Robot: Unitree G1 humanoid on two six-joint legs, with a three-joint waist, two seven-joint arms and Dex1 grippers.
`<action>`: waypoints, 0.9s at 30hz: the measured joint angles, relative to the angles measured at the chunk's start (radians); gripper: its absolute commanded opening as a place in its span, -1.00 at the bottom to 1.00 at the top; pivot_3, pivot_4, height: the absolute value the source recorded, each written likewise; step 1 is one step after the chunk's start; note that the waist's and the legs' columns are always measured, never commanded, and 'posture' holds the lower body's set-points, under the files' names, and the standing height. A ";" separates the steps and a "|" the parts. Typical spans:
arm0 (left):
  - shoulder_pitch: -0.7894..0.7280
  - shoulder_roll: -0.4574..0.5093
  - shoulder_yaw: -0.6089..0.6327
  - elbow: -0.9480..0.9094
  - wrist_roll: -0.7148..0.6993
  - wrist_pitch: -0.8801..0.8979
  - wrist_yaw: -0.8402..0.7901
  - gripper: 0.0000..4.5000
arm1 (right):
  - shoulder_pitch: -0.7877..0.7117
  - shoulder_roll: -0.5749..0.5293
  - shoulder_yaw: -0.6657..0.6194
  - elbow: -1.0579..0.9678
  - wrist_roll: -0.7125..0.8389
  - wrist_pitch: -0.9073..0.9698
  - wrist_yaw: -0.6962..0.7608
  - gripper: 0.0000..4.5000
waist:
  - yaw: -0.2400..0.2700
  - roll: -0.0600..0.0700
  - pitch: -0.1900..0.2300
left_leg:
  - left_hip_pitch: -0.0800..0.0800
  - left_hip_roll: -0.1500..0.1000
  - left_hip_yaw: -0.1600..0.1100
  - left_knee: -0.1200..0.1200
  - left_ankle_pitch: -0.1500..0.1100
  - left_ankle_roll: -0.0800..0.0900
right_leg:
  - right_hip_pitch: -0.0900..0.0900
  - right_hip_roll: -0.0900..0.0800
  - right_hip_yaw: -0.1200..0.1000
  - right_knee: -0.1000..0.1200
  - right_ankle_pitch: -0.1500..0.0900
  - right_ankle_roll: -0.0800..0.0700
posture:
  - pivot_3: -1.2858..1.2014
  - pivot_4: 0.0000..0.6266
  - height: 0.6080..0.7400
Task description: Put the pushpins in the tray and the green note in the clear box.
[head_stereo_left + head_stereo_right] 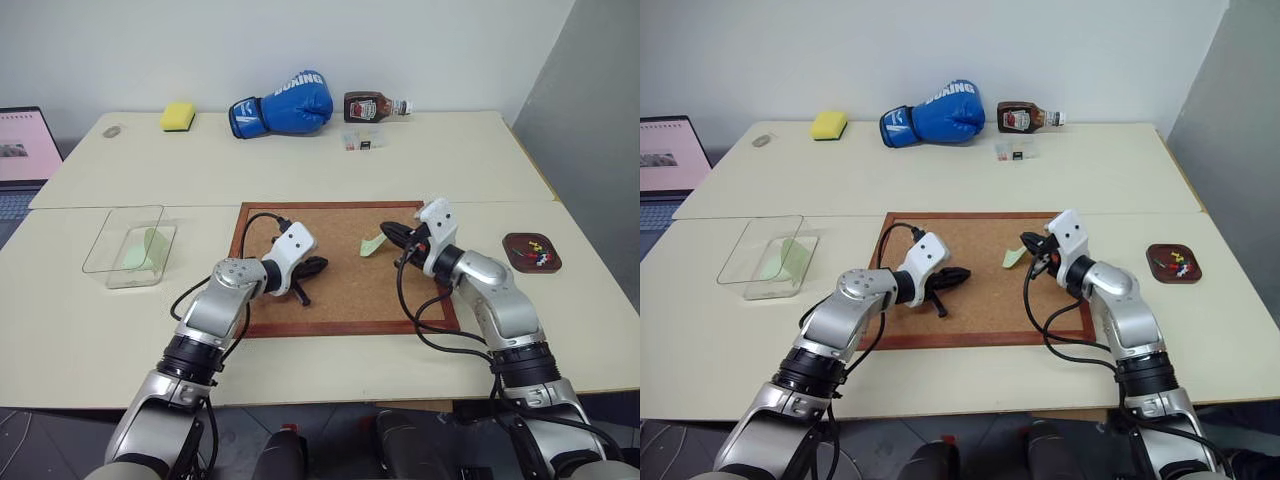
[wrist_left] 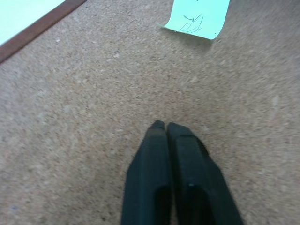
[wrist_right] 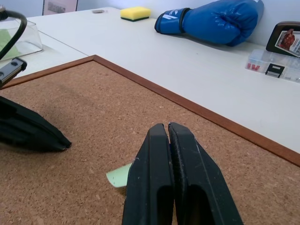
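The green note (image 1: 373, 244), pale, curled and thin, hung over the cork board (image 1: 340, 290), pinched in the right pincer (image 1: 392, 236). The left wrist view showed scribble on it. The left pincer (image 1: 318, 266) was together, empty. Pushpins (image 1: 536, 251) lay in the tray (image 1: 513, 252); another green sheet lay in the clear box (image 1: 100, 245).

Laptop (image 1: 25, 150): cut by frame edge. Pushpins (image 1: 538, 253) in tray (image 1: 516, 258): too small to count. Green note (image 3: 119, 175): partly hidden behind right tool (image 3: 167, 127).
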 measured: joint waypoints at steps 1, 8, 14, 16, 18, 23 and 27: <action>0.006 0.000 0.005 -0.010 -0.012 0.006 -0.005 -0.53 | 0.000 0.000 -0.001 -0.001 0.000 0.003 -0.001 -1.00 | 0.001 0.000 0.000 | -0.001 0.000 0.000 0.000 0.000 0.000 | -0.001 0.000 0.000 0.000 0.000 0.000 | 0.03 -0.52 1.00; -0.017 -0.001 0.079 -0.196 -0.127 0.085 -0.008 0.04 | -0.026 0.001 -0.011 -0.033 0.003 0.028 -0.017 -1.00 | 0.005 -0.001 0.001 | -0.008 0.000 -0.001 0.001 0.000 0.000 | -0.006 -0.001 -0.001 0.001 0.000 0.000 | 0.03 -0.52 1.00; -0.049 -0.037 0.056 -0.251 -0.134 0.072 0.012 0.56 | -0.037 0.005 -0.011 -0.046 0.010 0.046 -0.018 -1.00 | 0.005 -0.001 0.002 | -0.008 -0.001 -0.001 0.002 0.000 0.000 | -0.006 0.000 -0.001 0.001 0.000 0.000 | 0.03 -0.52 1.00; -0.055 -0.045 0.028 -0.247 -0.105 0.045 0.028 0.72 | -0.042 0.007 -0.011 -0.054 0.010 0.050 -0.019 -1.00 | 0.006 -0.001 0.002 | -0.008 -0.001 -0.001 0.002 0.000 0.000 | -0.006 0.000 0.000 0.001 0.001 0.000 | 0.03 -0.52 1.00; -0.055 -0.061 -0.014 -0.226 -0.065 0.007 0.046 0.72 | -0.044 0.011 -0.010 -0.070 0.011 0.057 -0.019 -1.00 | 0.005 -0.001 0.002 | -0.008 -0.001 -0.001 0.002 0.000 0.000 | -0.006 0.000 0.000 0.001 0.001 0.000 | 0.03 -0.52 1.00; -0.054 -0.120 -0.071 -0.159 -0.002 -0.046 0.105 0.72 | -0.046 0.033 -0.008 -0.103 0.011 0.076 -0.027 -1.00 | 0.006 -0.001 0.002 | -0.008 -0.001 -0.001 0.002 0.000 0.000 | -0.006 0.000 0.000 0.001 0.001 0.000 | 0.03 -0.52 1.00; -0.054 -0.152 -0.085 -0.116 0.035 -0.074 0.148 0.72 | -0.045 0.041 -0.008 -0.133 0.011 0.095 -0.039 -1.00 | 0.006 -0.001 0.002 | -0.008 -0.001 -0.001 0.002 0.000 0.000 | -0.006 0.000 -0.001 0.001 0.001 0.000 | 0.03 -0.52 1.00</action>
